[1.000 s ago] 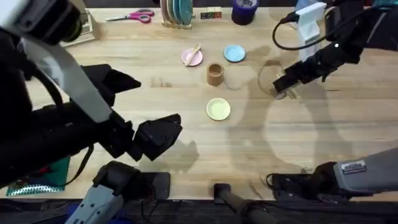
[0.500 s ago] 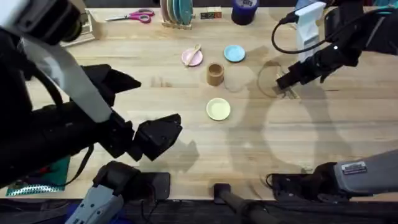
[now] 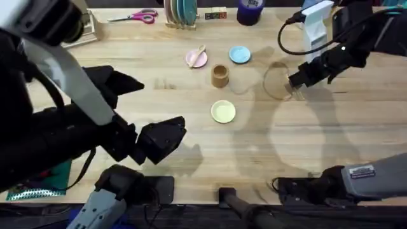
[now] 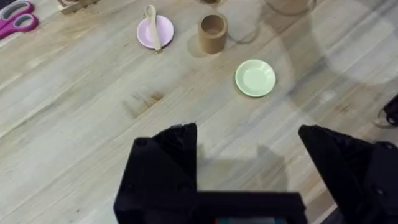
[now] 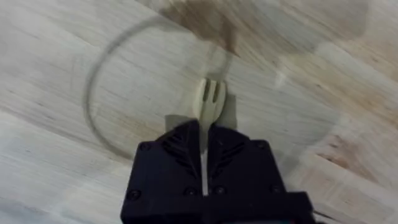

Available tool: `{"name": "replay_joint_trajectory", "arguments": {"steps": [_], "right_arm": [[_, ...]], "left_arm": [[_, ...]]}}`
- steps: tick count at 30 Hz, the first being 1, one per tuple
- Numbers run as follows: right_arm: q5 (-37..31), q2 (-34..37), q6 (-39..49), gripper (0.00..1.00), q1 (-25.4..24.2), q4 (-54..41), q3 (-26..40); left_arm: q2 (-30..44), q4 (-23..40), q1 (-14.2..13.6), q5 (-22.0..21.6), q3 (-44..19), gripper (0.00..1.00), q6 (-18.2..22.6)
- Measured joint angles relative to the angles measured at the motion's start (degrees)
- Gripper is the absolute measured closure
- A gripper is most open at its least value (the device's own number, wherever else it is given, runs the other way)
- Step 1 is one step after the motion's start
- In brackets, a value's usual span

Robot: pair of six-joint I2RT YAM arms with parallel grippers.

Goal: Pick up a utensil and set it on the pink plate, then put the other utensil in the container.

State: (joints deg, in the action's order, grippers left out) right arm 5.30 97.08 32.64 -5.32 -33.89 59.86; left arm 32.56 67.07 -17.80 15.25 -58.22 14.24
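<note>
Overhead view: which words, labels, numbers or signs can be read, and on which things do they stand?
No text can be read.
White label on the right arm: print too small to read.
Small coloured blocks at the table's far edge: marks too blurred to read.
Pink plate, wooden cup, wooden fork: no marking seen.

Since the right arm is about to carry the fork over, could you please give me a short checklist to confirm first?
1. Small wooden spoon lies on the pale pink round plate: ok.
2. Right gripper jaws shut on the small pronged wooden fork: ok.
3. Fork lifted off the table: cannot tell.
4. Brown cylindrical cup upright, mouth open: ok.
5. Left gripper open, away from the cup: ok.
</note>
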Motion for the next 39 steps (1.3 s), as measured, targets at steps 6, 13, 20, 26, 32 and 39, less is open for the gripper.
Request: {"name": "replay_joint_trajectory", "arguments": {"steps": [6,13,20,26,32,39], "right_arm": [[-1.03,-0.42,0.0,0.967,1.52,-0.42,0.02],[-0.44,-4.15,-0.01,0.97,4.68,-2.47,-0.31],[6.58,-11.78,0.02,0.97,5.68,-1.98,0.45],[18.65,-11.98,0.01,0.97,5.81,4.85,0.81],[23.43,-11.98,0.04,0.97,6.54,13.55,0.83],[33.41,-11.98,2.55,0.97,8.52,21.63,0.85]], "left_arm": [[0.0,0.0,0.0,-0.01,0.0,0.005,0.14],[0.0,0.0,0.0,0.0,0.0,0.005,0.2],[0.0,0.0,0.0,-0.02,0.0,0.004,0.33],[0.0,0.0,0.0,0.0,0.0,0.005,0.35],[0.0,0.0,0.0,-0.02,0.0,0.004,0.35],[0.0,0.0,0.0,-0.02,0.0,0.005,0.35]]}}
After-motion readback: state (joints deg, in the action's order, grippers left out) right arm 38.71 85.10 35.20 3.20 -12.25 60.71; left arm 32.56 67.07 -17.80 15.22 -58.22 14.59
